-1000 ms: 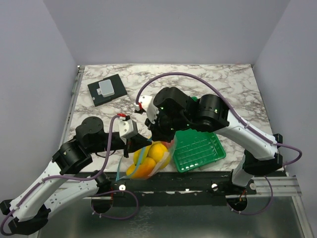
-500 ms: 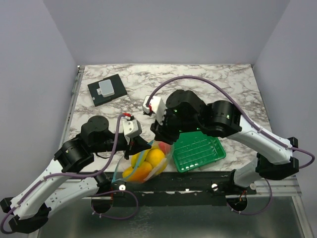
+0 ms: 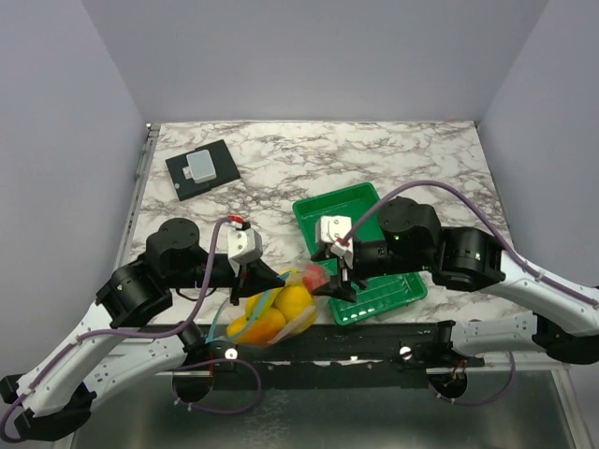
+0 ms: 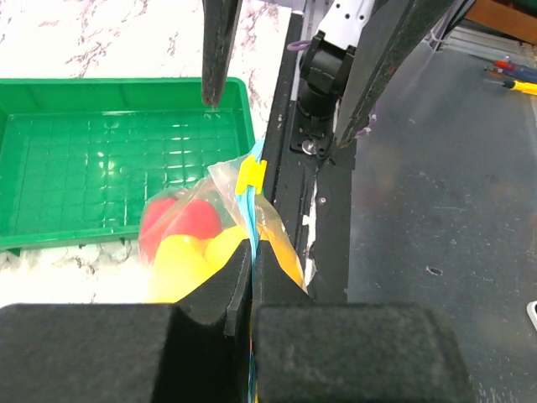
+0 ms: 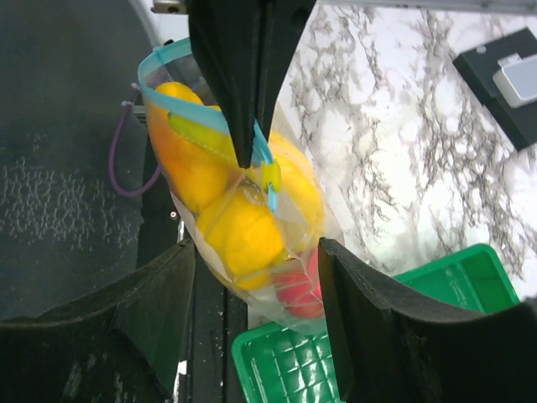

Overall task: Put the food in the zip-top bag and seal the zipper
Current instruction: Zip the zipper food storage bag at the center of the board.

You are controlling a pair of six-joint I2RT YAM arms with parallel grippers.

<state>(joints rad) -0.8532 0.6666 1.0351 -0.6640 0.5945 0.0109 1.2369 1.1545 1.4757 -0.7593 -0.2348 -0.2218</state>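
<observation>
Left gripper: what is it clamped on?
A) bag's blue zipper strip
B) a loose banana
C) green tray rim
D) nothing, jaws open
A: in the left wrist view the left gripper is shut on the light blue zipper of the zip-top bag.

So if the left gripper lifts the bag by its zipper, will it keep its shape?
Probably not: the bag is thin film bulging around the fruit, so it should sag and swing. The left gripper pinches only the zipper strip, which might slip under that load. Its mouth looks partly open, so fruit could spill if tipped.
</observation>
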